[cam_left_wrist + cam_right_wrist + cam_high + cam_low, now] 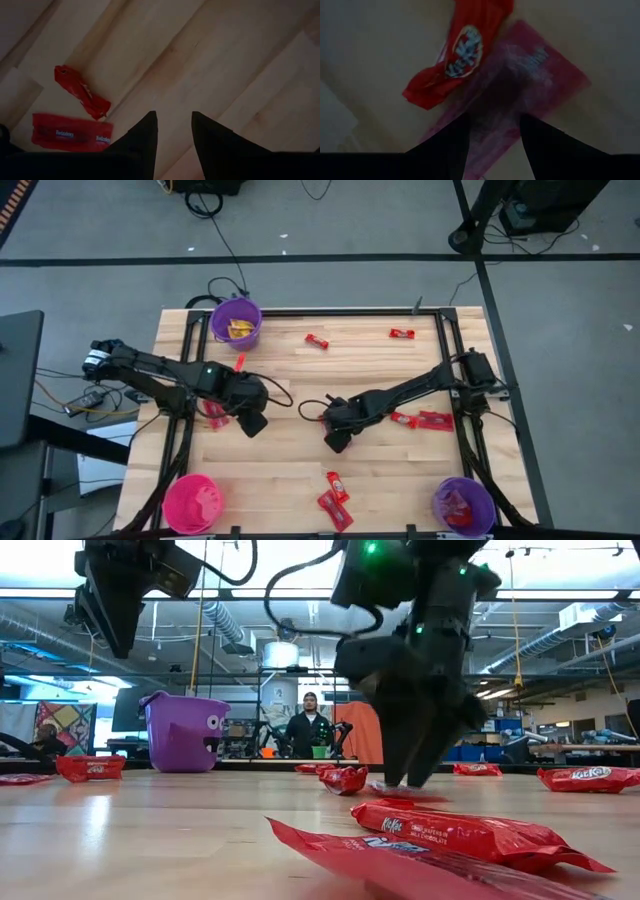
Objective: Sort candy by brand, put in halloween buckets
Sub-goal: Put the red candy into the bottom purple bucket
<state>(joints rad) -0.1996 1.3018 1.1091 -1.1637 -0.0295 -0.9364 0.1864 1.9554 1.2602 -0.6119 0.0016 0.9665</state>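
The right claw [335, 442] is down at mid-bench, fingers apart and straddling a mauve-purple packet [520, 95] that lies flat beside a red KitKat bar [460, 55]; nothing is gripped. The left claw [252, 423] hovers partly open and empty over bare wood, two red bars [80, 92] nearby. More red bars dot the bench [290, 475]. One purple bucket [236, 321] holds yellow packets [240, 330]; the pink bucket [192, 503] and other purple bucket [464, 505] sit at the near corners.
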